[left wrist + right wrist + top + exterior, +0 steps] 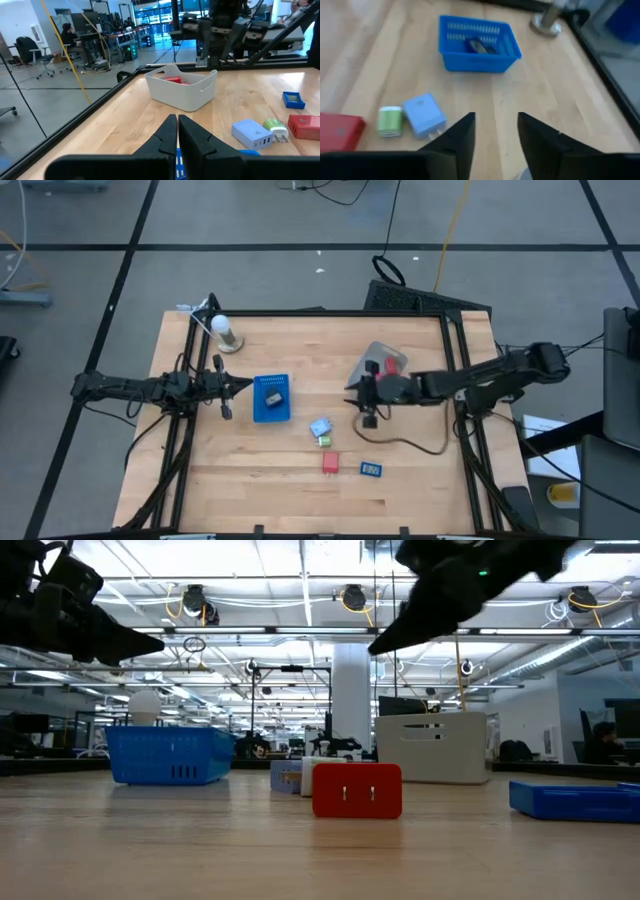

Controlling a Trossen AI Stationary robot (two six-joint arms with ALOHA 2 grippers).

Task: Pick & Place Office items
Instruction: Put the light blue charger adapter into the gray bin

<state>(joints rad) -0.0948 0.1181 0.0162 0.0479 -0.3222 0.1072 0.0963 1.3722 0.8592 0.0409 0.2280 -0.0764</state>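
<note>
High view shows the wooden counter point(300, 490) with both arms reaching in from the sides. The left gripper point(232, 387) hangs above the counter just beside the blue basket point(271, 398), and its jaws are pressed together with nothing between them, as the left wrist view confirms. A dark item point(274, 397) lies inside that basket; the right wrist view shows it there too, though what it is cannot be told. A lamp-like stand with a white bulb point(223, 330) is at the far left corner of the counter.

The right gripper point(362, 402) hovers over the counter next to the grey tub point(383, 362), its jaws spread apart and holding nothing, seen plainly in the right wrist view. A red piece point(172, 79) rests inside the tub.

Near the middle of the counter, a light blue charger block point(320, 427) and a small green plug point(325, 441) sit touching or just beside each other. A red block point(330, 463) lies a little nearer the front edge, and a dark blue flat piece point(371, 469) lies just beside it toward the right arm's side. In the low view the red block stands in front, with two small metal prongs on its face.
</note>
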